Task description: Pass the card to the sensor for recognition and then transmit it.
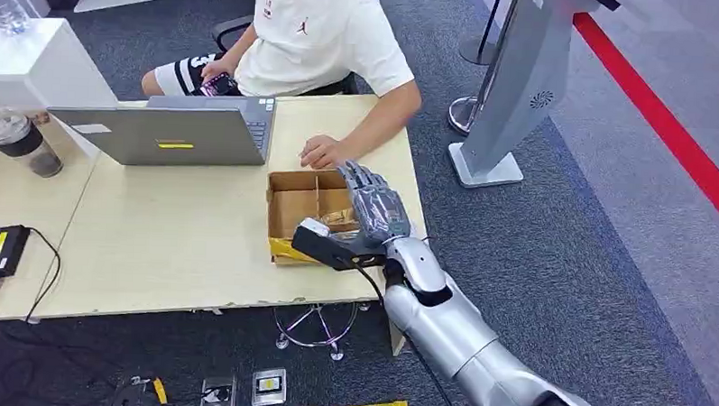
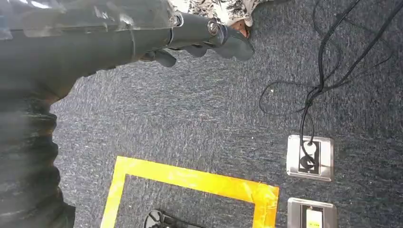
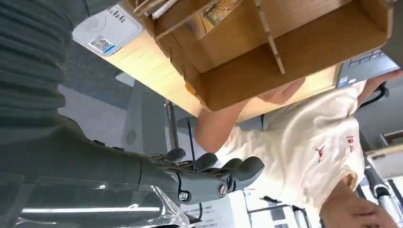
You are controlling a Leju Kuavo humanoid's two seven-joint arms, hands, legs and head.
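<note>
A brown cardboard box [image 1: 295, 199] with dividers stands at the table's near right corner. Something shiny, perhaps the cards [image 1: 337, 219], lies in its near right compartment; the right wrist view shows the box [image 3: 285, 52] and that shiny content [image 3: 216, 12]. My right hand [image 1: 374, 203] hovers over the box's right side, fingers spread, holding nothing; its fingers [image 3: 214, 173] are bare. The grey stand [image 1: 513, 91] rises from the floor to the right of the table, also visible past the table edge [image 3: 138, 118]. My left hand [image 2: 209, 35] hangs over the carpet, holding nothing.
A person in a white shirt [image 1: 316, 39] sits at the table's far side, one hand [image 1: 321, 152] resting just behind the box. A grey laptop [image 1: 178, 129], a cup [image 1: 19, 141] and a black device [image 1: 2, 249] lie further left. Floor sockets [image 2: 310, 156] and yellow tape [image 2: 190, 179] mark the carpet.
</note>
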